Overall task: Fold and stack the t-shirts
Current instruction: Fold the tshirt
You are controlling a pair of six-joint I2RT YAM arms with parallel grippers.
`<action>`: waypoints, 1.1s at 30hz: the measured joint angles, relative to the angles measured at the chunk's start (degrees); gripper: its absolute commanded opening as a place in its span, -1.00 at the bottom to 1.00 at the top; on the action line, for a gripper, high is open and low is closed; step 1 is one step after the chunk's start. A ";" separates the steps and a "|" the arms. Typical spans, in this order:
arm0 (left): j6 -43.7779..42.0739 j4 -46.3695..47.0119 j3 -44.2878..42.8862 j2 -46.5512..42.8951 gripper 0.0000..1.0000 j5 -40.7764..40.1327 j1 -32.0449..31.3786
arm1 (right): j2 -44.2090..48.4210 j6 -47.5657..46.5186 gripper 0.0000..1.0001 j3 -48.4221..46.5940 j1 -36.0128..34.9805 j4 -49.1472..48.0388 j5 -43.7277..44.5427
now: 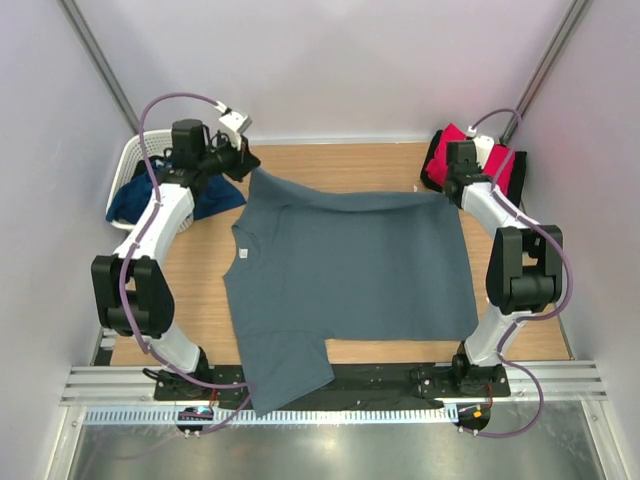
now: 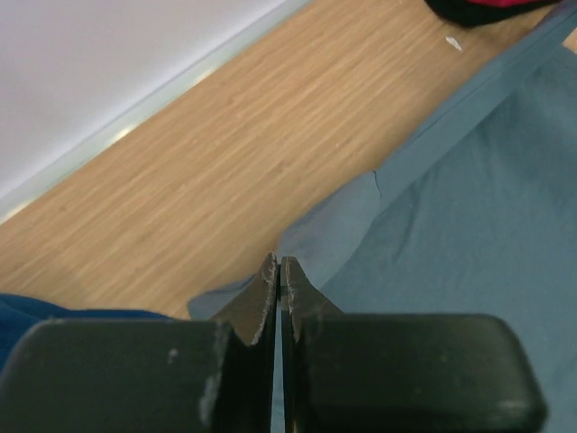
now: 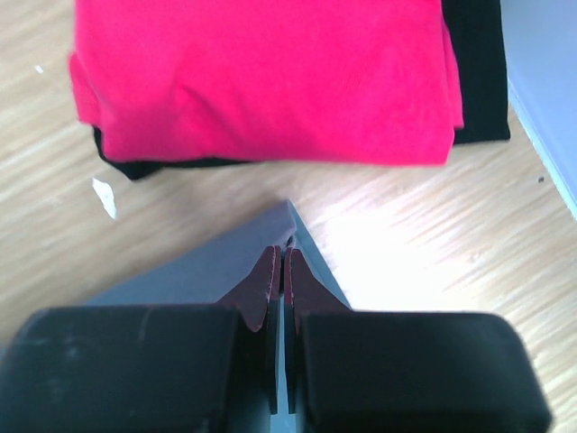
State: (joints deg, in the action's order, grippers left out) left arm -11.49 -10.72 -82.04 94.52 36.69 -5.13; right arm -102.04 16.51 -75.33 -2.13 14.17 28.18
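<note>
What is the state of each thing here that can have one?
grey-blue shirt, spread flat, unfolded, two far corners pinched.
red shirt, folded, on top of the black shirt.
black shirt, folded, under the red one.
navy shirt, crumpled, unfolded, at the basket.
left pincer, shut on a corner of the grey-blue shirt.
right pincer, shut on the other far corner.

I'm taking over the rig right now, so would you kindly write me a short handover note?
Left gripper: shut on the far left corner of the grey-blue t-shirt.
Right gripper: shut on its far right corner.
The shirt lies spread flat, unfolded.
Done: red t-shirt folded on the black t-shirt, far right.
Left: fold and stack this one, then the navy t-shirt at the white basket.
</note>
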 measured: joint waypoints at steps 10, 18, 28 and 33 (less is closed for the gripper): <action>-0.98 -3.39 9.62 -6.91 -0.99 -1.79 -0.39 | 1.79 0.33 -0.98 5.42 0.02 1.31 -0.74; -0.74 -3.82 16.24 -17.20 -0.99 -2.97 -1.70 | 4.20 0.59 -0.98 7.52 0.07 1.77 -1.33; -0.22 -6.91 23.98 -20.09 -1.00 -5.97 -3.52 | 6.03 1.97 -0.97 11.19 0.11 3.69 -1.11; 0.42 -9.01 25.24 -22.69 -1.00 -7.02 -5.68 | 6.03 2.95 -0.97 12.70 0.11 3.93 -0.74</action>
State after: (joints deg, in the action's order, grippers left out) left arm -11.07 -19.73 -56.80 71.83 29.67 -10.81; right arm -96.01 19.46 -62.63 -2.02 18.11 27.44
